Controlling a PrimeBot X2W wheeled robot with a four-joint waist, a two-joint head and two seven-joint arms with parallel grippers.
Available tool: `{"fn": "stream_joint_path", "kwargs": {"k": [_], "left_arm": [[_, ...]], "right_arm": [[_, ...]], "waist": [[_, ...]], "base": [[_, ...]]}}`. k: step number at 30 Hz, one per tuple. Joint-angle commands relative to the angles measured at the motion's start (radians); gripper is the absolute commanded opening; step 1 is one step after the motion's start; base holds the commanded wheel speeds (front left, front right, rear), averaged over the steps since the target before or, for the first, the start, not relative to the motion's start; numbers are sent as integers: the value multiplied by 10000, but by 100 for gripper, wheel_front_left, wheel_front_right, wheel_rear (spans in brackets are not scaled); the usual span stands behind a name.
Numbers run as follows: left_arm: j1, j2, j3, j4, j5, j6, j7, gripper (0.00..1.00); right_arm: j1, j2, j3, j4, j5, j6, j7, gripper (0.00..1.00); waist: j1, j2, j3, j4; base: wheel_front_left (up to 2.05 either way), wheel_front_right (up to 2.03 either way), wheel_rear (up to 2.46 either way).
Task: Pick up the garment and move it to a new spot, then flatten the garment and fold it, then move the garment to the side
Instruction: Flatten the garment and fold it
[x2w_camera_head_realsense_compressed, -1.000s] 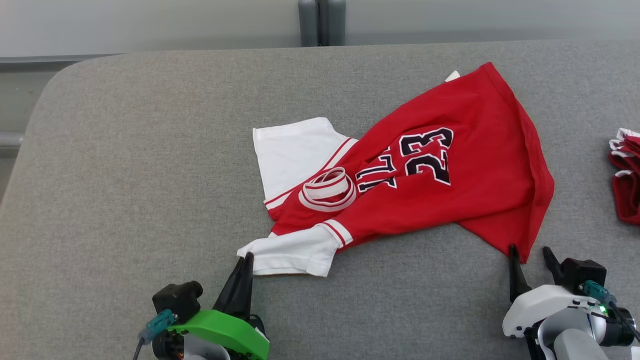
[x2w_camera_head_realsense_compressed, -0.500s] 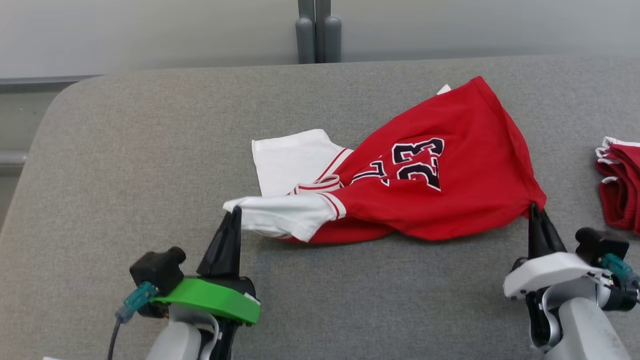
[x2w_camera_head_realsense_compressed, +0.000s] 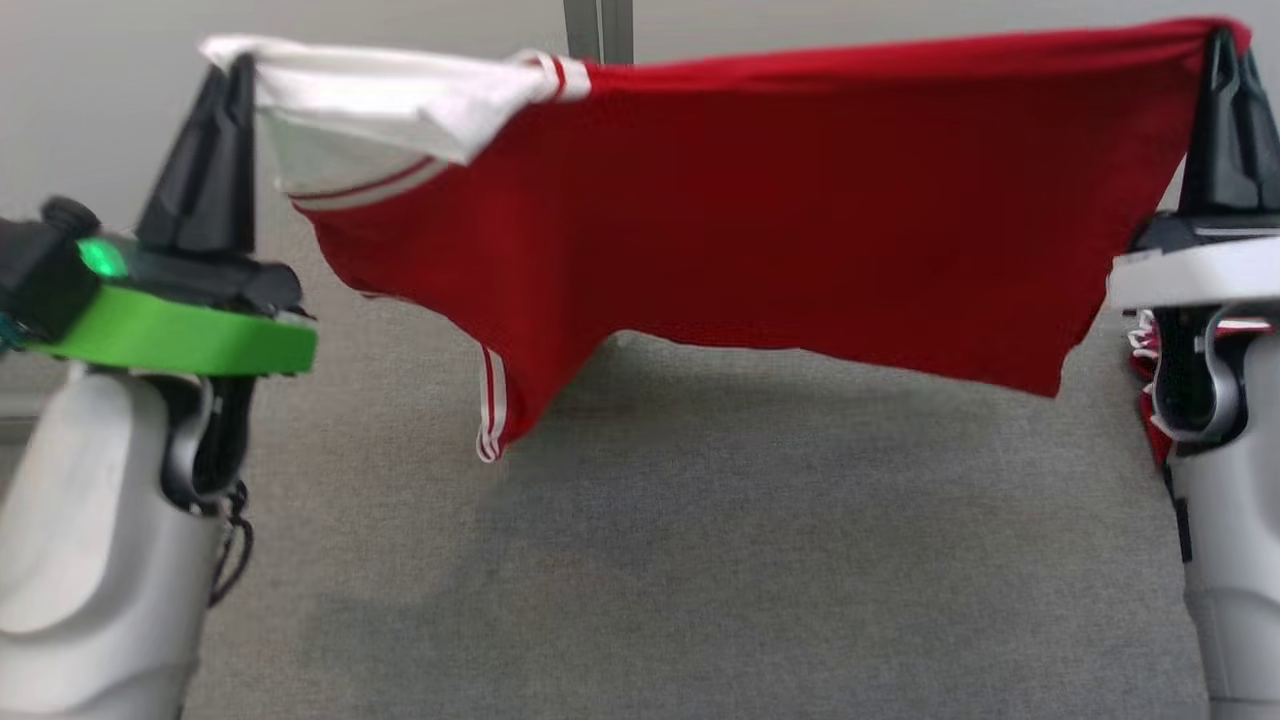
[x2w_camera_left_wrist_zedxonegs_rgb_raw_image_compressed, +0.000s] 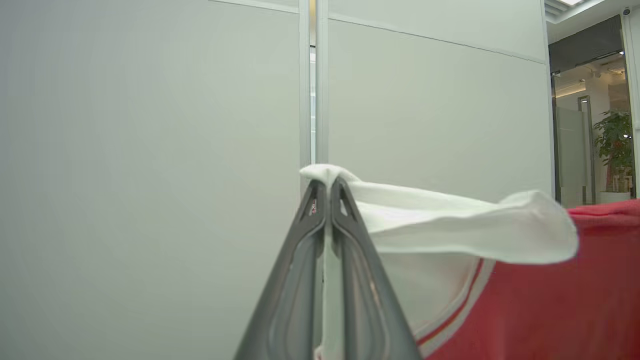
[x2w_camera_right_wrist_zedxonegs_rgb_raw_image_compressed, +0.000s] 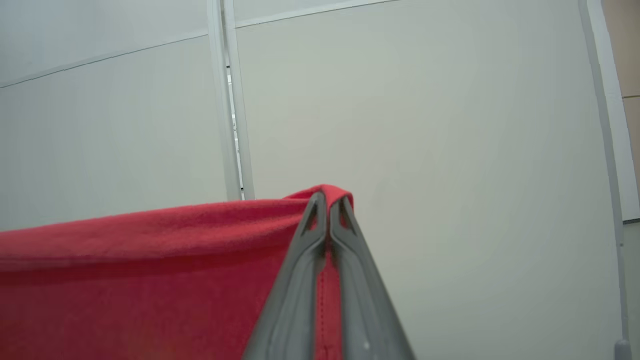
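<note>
**Garment held aloft, read left to right.** The left gripper (x2w_camera_head_realsense_compressed: 238, 70) stood high at the left edge of the head view, fingers pointing up and pressed together on the end of the white sleeve (x2w_camera_head_realsense_compressed: 400, 95) of the garment (x2w_camera_head_realsense_compressed: 760, 200). In the left wrist view a small fold of white cloth showed above the closed tips, and the sleeve ran off to the right into red. From that grip the garment stretched as a red sheet across the top of the head view, above the grey table (x2w_camera_head_realsense_compressed: 700, 560), its upper edge nearly level between the two grippers. Its lower edge hung loose: a corner with white stripes drooped lowest, left of centre, and the hem then rose and sloped down again toward the right. A shadow lay on the table beneath it. A grey post (x2w_camera_head_realsense_compressed: 598, 20) stood behind the upper edge, against a pale wall (x2w_camera_left_wrist_zedxonegs_rgb_raw_image_compressed: 150, 150). The right gripper (x2w_camera_head_realsense_compressed: 1225, 50) stood high at the right edge, fingers up and clamped on the garment's red corner. The right wrist view showed red cloth folded over the closed tips and running off to the left. Low beside the right arm, partly hidden, lay some red-and-white cloth (x2w_camera_head_realsense_compressed: 1143, 365).
</note>
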Motion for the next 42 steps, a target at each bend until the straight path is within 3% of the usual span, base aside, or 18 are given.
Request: {"fn": "stream_joint_path", "kwargs": {"k": [1,7,14,22,28,34,42], "left_arm": [[-492,261,151,142,223,18,-24,0],[-2456,746,343,650,724,318,415,0],[-4192,758,228,1422,1061,698,776,0],[-6883,794,265,2865,1798,1209,310,0],[-8853,614,418,2905,2578,1441,-11,0],[-7574,-70,984,2588,2354,1151,-17,0],[-3358,-1429,1870,2568,2377,496,-24,0]], "right_arm": [[-376,-190,67,-21,75,-9,-27,0],[-2160,-927,528,373,-25,-13,83,0],[-4138,-1303,827,1530,-465,-15,199,0],[-6940,-1282,439,3074,-1372,-24,31,0],[-8549,-1050,-173,2942,-2281,-24,-16,0],[-7237,-726,-530,2818,-2400,-23,-22,0],[-3445,-159,-905,2473,-1530,-24,-25,0]], "waist": [[0,0,-49,-82],[0,0,508,-64],[0,0,2372,39],[0,0,4829,134],[0,0,5656,230],[0,0,5915,359],[0,0,5568,419]], "base": [[0,0,0],[0,0,0],[0,0,0],[0,0,0],[0,0,0],[0,0,0],[0,0,0]]}}
